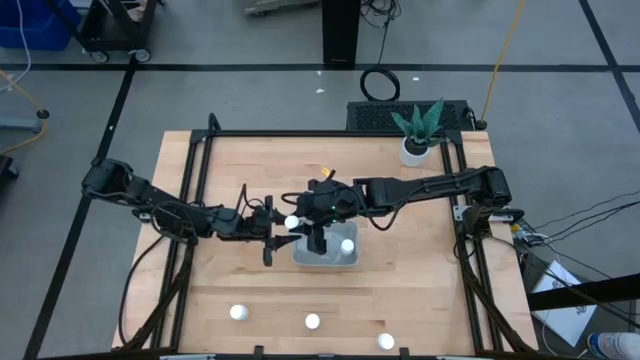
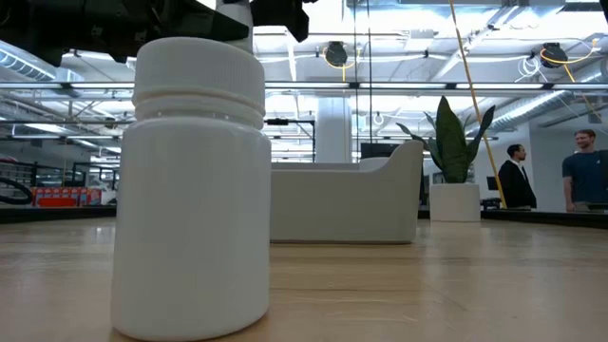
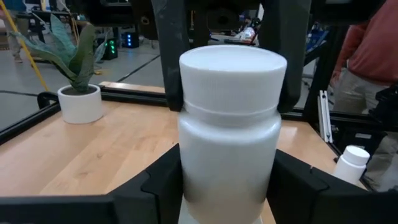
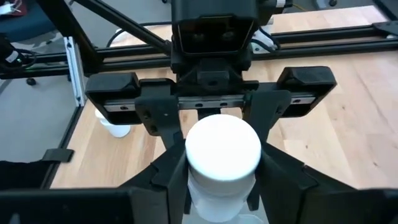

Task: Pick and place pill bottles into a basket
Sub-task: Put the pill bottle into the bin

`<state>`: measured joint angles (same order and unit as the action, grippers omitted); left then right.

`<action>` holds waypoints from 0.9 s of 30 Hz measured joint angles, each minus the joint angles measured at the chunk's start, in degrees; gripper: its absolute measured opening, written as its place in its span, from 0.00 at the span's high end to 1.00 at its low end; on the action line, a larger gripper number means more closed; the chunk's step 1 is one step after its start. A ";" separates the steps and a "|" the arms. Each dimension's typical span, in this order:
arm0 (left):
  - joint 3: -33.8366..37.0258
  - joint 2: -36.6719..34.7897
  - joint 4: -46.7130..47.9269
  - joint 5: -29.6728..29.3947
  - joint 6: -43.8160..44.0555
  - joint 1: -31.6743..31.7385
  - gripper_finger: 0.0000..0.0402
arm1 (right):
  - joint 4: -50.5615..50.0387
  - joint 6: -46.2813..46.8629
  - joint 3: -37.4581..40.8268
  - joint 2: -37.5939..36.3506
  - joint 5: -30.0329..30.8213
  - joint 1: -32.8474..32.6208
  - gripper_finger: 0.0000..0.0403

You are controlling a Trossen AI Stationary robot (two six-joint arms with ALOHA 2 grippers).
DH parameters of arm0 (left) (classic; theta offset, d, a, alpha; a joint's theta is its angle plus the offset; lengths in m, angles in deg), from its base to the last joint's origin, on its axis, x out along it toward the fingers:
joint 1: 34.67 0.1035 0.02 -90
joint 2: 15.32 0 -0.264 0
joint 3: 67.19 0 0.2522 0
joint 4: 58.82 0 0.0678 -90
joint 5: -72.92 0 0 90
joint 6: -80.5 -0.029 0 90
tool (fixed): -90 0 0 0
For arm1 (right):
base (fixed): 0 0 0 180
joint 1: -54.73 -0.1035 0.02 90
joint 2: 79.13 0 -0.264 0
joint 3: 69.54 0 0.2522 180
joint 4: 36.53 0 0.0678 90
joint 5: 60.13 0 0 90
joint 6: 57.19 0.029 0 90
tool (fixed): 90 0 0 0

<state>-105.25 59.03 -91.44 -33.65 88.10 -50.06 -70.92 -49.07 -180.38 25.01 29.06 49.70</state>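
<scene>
Currently sits clamped in left gripper [image 1: 275, 238] at basket [image 1: 325, 261] edge, right gripper [image 1: 318, 238] gripping it too: 1 pill bottle [image 1: 291, 222], judged light, rigid, slick, best pinched below cap.

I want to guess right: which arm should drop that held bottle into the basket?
Probably the right. Both grippers grip the pill bottle, but the right gripper is nearer the basket, while the left gripper is farther out.
</scene>
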 joint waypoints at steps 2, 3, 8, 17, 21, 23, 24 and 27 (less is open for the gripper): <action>-0.04 -0.06 0.22 -0.37 0.17 0.00 0.48 | -0.75 0.15 0.02 -0.51 0.81 -0.04 0.65; -0.05 -0.35 1.56 -0.71 0.68 0.00 0.45 | -1.52 0.07 0.02 -1.10 1.66 -0.04 0.65; 0.09 -0.59 5.59 -0.74 3.52 -0.22 0.31 | -4.48 -1.74 -0.04 -2.47 7.12 -1.04 0.65; 0.16 -2.07 11.11 -0.76 4.99 -3.96 0.17 | -6.46 -1.46 0.03 -2.43 10.00 -3.47 0.65; 1.11 -5.74 10.89 -6.30 2.00 -7.90 0.16 | -4.61 -1.47 2.00 -2.47 10.06 -4.83 0.65; 1.84 -8.58 12.13 -8.63 1.08 -9.57 0.17 | -2.67 -0.90 4.50 -2.47 10.06 -5.10 0.65; 2.30 -10.34 12.38 -9.44 0.98 -10.12 0.17 | -1.88 -0.64 5.78 -2.41 10.16 -5.22 0.65; 4.49 -15.86 12.69 -10.55 0.10 -11.24 0.18 | 2.92 0.08 10.19 -2.68 10.61 -5.22 0.65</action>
<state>-100.76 43.17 -78.76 -44.20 88.20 -61.31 -68.00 -48.99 -170.19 22.33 39.67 44.49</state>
